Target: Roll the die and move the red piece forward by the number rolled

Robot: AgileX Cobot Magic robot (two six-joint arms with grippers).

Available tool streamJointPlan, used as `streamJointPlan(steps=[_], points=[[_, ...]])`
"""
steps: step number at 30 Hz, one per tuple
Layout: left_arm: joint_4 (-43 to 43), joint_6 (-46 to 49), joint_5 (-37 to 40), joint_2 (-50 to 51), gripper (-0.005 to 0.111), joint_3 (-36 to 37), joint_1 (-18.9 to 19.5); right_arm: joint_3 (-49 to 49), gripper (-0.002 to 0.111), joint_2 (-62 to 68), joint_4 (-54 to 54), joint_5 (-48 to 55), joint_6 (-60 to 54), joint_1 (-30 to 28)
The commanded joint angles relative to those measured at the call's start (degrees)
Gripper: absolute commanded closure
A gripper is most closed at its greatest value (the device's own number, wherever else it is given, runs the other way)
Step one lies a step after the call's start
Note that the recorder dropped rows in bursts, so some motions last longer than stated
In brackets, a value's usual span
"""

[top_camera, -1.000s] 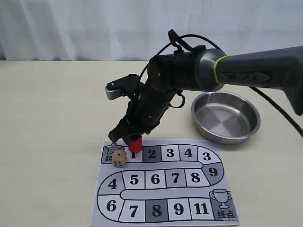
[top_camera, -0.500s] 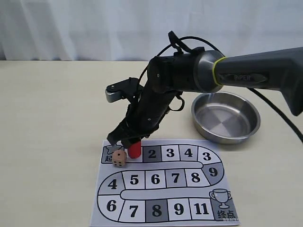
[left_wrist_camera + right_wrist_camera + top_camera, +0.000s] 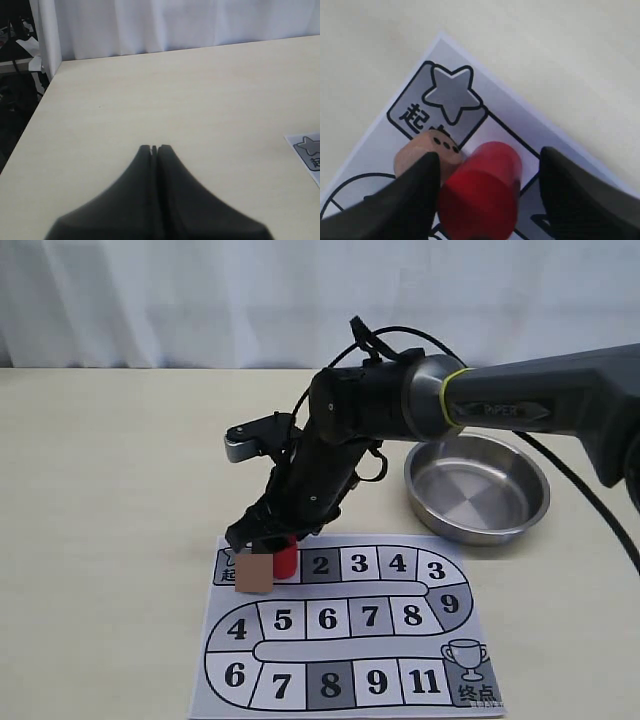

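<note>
My right gripper [image 3: 268, 532] reaches down over the start end of the board [image 3: 345, 680], its jaws spread apart and straddling the red piece [image 3: 286, 556] without clamping it. In the right wrist view, bare paper shows between the piece [image 3: 482, 192] and one finger [image 3: 575, 192]. The red piece stands upright on the board's top row, between the star square and square 2. The die [image 3: 254, 573] sits at the edge of the star square, right against the red piece, with a row of dark pips showing [image 3: 422, 150]. A steel bowl [image 3: 478, 487] rests off the board, beyond its numbered top row. My left gripper [image 3: 154, 148] is clenched on nothing over bare table, well away from the board.
</note>
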Motion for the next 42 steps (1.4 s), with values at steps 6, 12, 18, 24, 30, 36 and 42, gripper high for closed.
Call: streamJointPlan(steps=[6, 12, 18, 24, 30, 36, 42], points=[[-0.39, -0.23, -0.59, -0.01, 0.107, 0.11, 0.0, 0.14, 0.047, -0.69, -0.35, 0.2, 0.3, -0.12], [-0.29, -0.23, -0.59, -0.01, 0.107, 0.11, 0.0, 0.05, 0.047, -2.33, -0.92, 0.0, 2.59, -0.23], [-0.29, -0.23, -0.59, -0.01, 0.107, 0.11, 0.0, 0.05, 0.047, -5.05, -4.57, -0.27, 6.24, -1.43], [-0.29, -0.23, -0.59, -0.01, 0.107, 0.11, 0.0, 0.05, 0.058, -7.49, -6.7, 0.84, 10.68, -4.24], [-0.29, -0.23, -0.59, -0.01, 0.107, 0.11, 0.0, 0.05, 0.09, -7.82, -6.83, 5.09, 10.68, -8.88], [-0.29, -0.23, -0.59, -0.01, 0.107, 0.11, 0.0, 0.05, 0.104, -7.82, -6.83, 9.27, 10.55, -15.46], [-0.29, -0.23, -0.59, -0.01, 0.107, 0.11, 0.0, 0.05, 0.104, -7.82, -6.99, 10.56, 9.75, -21.99]])
